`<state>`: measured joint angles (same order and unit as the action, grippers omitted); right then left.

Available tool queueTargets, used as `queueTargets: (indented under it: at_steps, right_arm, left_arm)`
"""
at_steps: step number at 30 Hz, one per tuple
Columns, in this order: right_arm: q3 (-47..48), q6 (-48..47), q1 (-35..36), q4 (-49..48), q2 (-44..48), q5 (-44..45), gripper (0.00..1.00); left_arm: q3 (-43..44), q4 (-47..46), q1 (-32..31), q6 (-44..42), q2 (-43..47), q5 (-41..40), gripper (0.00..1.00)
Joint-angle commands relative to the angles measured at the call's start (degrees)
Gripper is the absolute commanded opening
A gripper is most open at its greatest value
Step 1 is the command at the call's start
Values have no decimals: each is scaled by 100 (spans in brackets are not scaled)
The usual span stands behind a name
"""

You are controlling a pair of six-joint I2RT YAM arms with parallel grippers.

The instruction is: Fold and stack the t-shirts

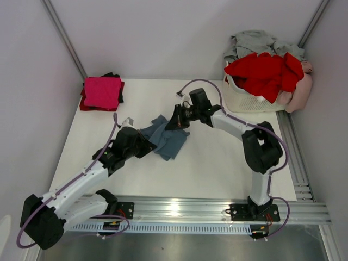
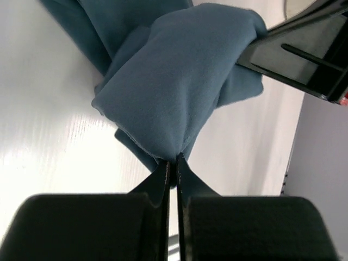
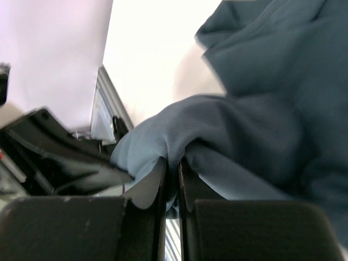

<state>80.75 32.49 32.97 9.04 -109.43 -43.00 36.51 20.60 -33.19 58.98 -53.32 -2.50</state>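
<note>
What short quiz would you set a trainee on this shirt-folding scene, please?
1. True or false: the left gripper and the right gripper are each shut on the blue-grey shirt.
2. Where on the table is the folded magenta shirt? A near-right corner; B far-left corner; C centre.
3. Fill in: the red shirt is heaped in the white ____.
Key: 1 true; 2 B; 3 basket.

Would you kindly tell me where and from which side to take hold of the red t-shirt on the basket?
Probably a raised fold near the middle of the red t-shirt, coming straight down from above: it lies heaped on top of the white basket, draped over the rim, with nothing covering it.
</note>
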Motion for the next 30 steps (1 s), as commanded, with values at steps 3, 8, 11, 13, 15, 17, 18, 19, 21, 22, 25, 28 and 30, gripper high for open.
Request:
queueTargets:
  at_steps: [3, 8, 11, 13, 15, 17, 18, 19, 21, 22, 25, 28, 30]
  right_arm:
    - [1222, 126, -89, -167, -965, -112, 0]
    - [1417, 56, -89, -279, -1002, 20, 0]
    - [1653, 239, -133, -368, -1220, -41, 0]
    - [2119, 293, -151, -298, -1440, -77, 0]
    - [2574, 354, -142, -245, -1765, -85, 0]
    - [2875, 372, -159, -166, -2073, -68, 8]
    - [3007, 398, -159, -166, -2170, -68, 13]
    - [3252, 416, -159, -174, -2266, -77, 25]
    - [3560, 425, -177, -96, -2574, -85, 39]
    - [3866, 433, -177, -69, -2688, -85, 41]
    - [4429, 451, -177, 1, -3084, -112, 47]
    - [4651, 442, -186, -16, -3304, -77, 51]
    - [4625, 381, -186, 19, -3235, 28, 54]
  left_arm:
    - [374, -416, 190, 193, -573, -198, 0]
    - [384, -478, 208, 148, -592, -189, 0]
    - [278, -574, 286, 280, -495, -356, 0]
    - [286, -566, 330, 316, -513, -383, 0]
    - [304, -435, 427, 377, -592, -391, 1]
    - [295, -320, 567, 412, -653, -348, 11]
    - [260, -346, 611, 325, -671, -295, 16]
    - [199, -390, 699, 264, -680, -112, 33]
    - [76, -504, 796, 132, -680, 91, 53]
    - [67, -478, 849, 131, -645, 83, 74]
    - [5, -241, 893, 167, -434, -83, 94]
    - [84, -13, 937, 79, -249, -171, 99]
    - [137, -21, 937, -35, -170, -145, 99]
